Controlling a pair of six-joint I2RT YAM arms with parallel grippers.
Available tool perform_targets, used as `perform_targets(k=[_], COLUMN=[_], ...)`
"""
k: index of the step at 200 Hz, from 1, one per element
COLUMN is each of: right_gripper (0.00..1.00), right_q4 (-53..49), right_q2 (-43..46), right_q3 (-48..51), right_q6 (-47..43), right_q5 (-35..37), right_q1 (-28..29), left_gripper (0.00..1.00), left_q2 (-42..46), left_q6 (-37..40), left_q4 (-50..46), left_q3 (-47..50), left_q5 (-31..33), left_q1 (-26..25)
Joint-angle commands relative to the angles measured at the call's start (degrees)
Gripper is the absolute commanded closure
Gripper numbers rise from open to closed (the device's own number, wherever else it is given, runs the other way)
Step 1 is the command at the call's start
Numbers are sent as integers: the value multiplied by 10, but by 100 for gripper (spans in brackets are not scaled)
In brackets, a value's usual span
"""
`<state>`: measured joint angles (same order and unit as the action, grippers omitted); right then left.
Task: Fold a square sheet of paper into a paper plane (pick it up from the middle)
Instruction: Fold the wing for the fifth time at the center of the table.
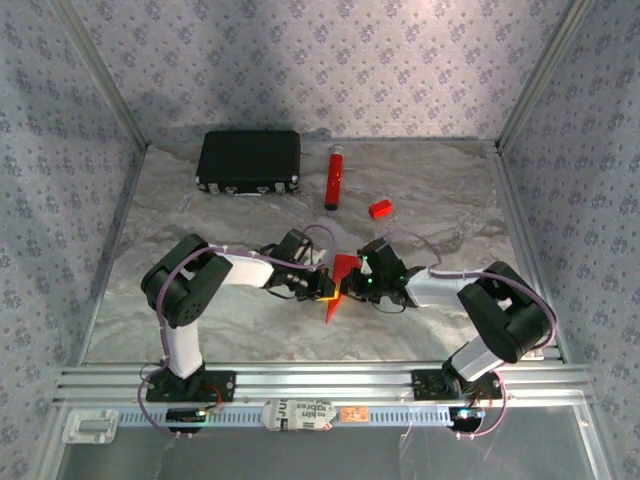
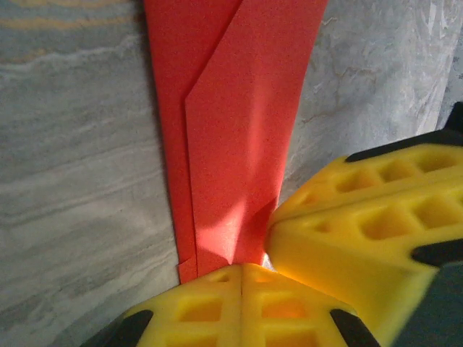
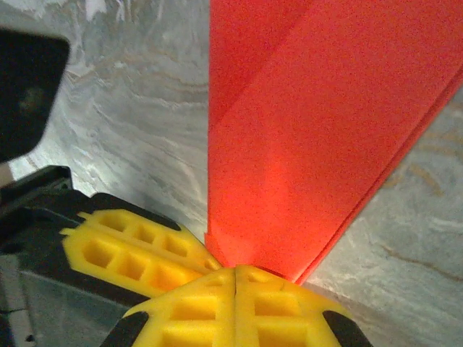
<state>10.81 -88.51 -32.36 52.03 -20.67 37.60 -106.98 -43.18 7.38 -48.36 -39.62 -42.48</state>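
1. Marbled table (image 1: 440, 190) boxed in by patterned walls (image 1: 320, 60). You have both arms reaching to its middle.
2. The paper plane (image 1: 338, 288) sits in front of the black case (image 1: 249, 160), on the arms' side, pointed end toward the bases. From above, the gripper bodies cover its flanks. Whether it touches the table cannot be told.
3. Left gripper (image 2: 241, 303): fingers pressed together, pinching the plane's edge. The folded layers (image 2: 231, 144) run off the frame's top.
4. Right gripper (image 3: 235, 303): fingers likewise pressed together on the plane (image 3: 304, 144), its far end cut off. The two sets of fingertips stand just beside each other.
5. The black case is shut and its contents are hidden. A red tube (image 1: 333, 178) lies just right of the case and a red block (image 1: 379, 209) farther right. What the tube contains cannot be told.
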Motion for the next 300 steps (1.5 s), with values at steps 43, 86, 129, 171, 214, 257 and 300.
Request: perform_targets(k=[43, 86, 129, 171, 214, 257, 300], right_gripper=[98, 97, 96, 96, 97, 95, 95], right_q4=[0, 37, 55, 47, 36, 83, 91], right_q2=[-8, 24, 5, -42, -25, 23, -5], right_q3=[35, 25, -1, 3, 31, 36, 41], right_q6=[30, 28, 19, 23, 23, 23, 28], right_q5=[47, 18, -15, -4, 23, -10, -18], right_q1=[-2, -24, -46, -52, -49, -32, -28], left_gripper=[100, 100, 100, 100, 100, 100, 100], left_q2=[-46, -45, -44, -40, -37, -37, -39], left_q6=[1, 3, 2, 2, 3, 4, 7], left_q4=[-74, -74, -70, -71, -71, -69, -72], left_q3=[32, 34, 37, 35, 40, 43, 38], left_q5=[45, 44, 43, 40, 42, 40, 37], left_q1=[-5, -3, -3, -2, -1, 0, 0])
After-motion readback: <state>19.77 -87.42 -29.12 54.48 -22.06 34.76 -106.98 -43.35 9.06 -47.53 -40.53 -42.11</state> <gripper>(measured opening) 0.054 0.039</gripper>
